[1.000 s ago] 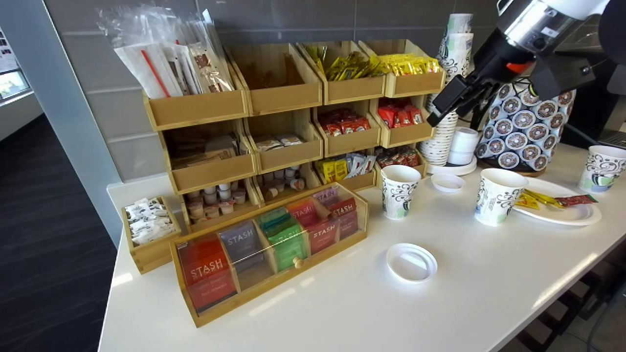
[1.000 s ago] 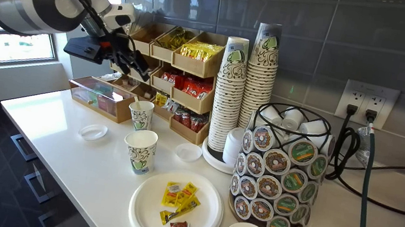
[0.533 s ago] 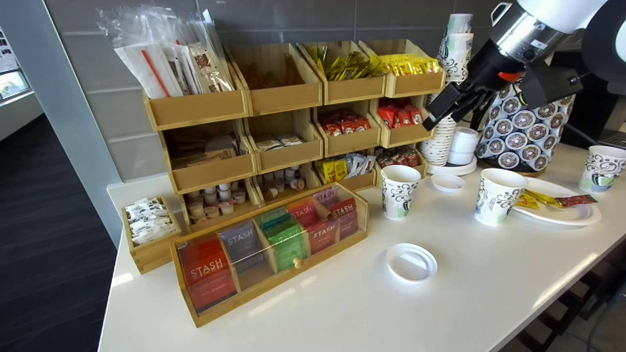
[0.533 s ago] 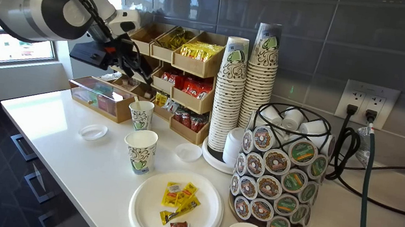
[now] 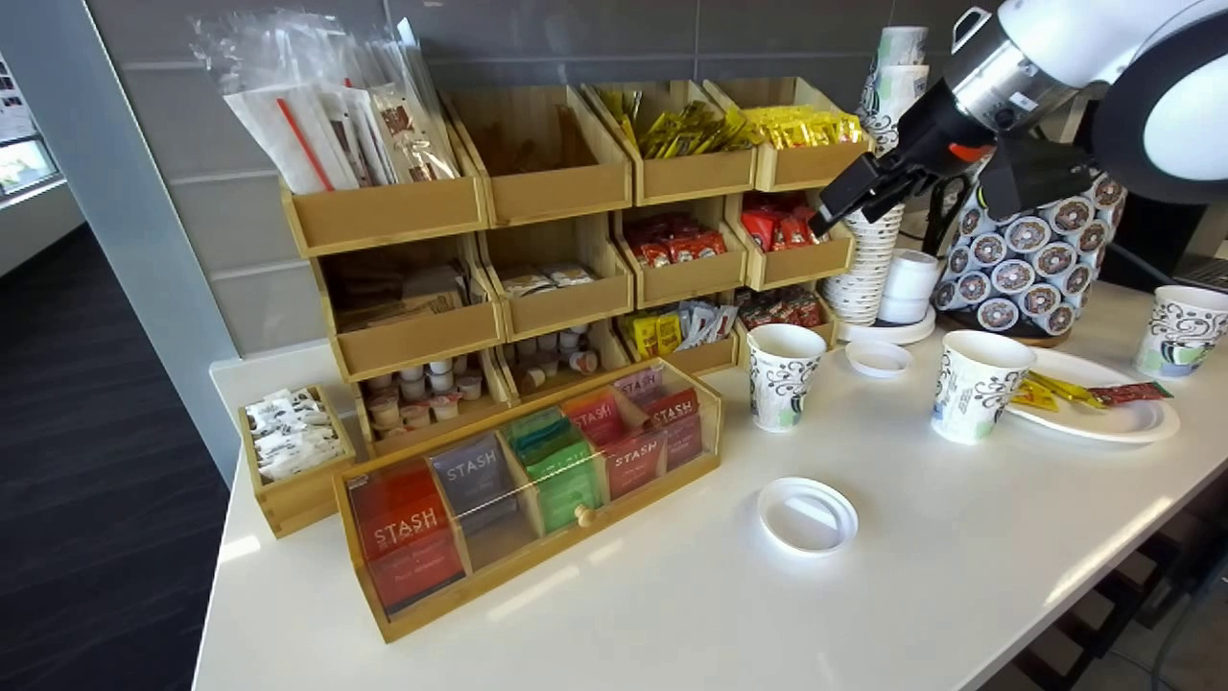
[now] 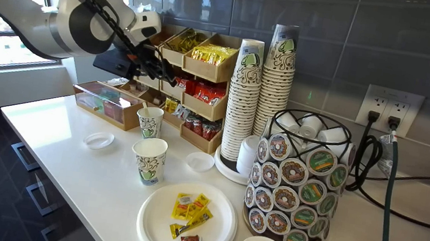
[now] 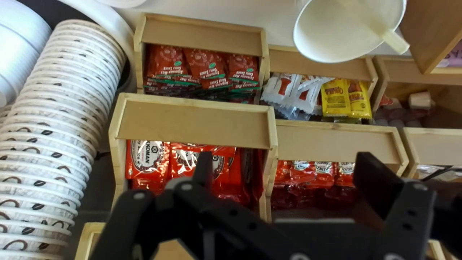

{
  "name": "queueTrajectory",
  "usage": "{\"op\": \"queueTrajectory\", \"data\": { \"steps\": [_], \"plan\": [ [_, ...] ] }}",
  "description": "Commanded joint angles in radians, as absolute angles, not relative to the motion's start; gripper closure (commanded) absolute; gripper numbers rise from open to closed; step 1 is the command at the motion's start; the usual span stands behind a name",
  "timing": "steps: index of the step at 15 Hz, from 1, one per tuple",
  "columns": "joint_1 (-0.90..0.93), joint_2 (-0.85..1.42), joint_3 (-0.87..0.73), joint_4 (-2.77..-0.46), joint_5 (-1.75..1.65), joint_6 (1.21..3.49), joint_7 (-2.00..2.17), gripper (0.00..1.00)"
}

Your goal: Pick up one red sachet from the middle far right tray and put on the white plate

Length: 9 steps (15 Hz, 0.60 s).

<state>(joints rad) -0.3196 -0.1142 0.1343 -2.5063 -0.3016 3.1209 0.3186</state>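
Reach step imo: pincer (image 7: 285,160) was spread wide, empty; tray (image 7: 195,121) sat mostly left of it (wrist view), so likely needed sliding over to a red sachet (image 7: 148,159).

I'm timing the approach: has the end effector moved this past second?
Yes: in an exterior view, the end effector has moved left relative to the middle far-right tray.

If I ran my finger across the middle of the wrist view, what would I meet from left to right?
Cup stack → tray of red Kikkoman sachets → Heinz tray → another tray, cut off by the picture's edge. The gripper overlaps the first two trays, so its place is unclear.
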Motion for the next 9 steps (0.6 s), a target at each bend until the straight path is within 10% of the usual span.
{"op": "queueTrajectory", "data": {
  "steps": [1, 9],
  "plan": [
    [-0.399, 0.000, 0.177, -2.425, -0.396, 3.218, 0.415, 0.00],
    [-0.342, 0.121, 0.110, -2.317, -0.418, 3.238, 0.455, 0.00]
  ]
}}
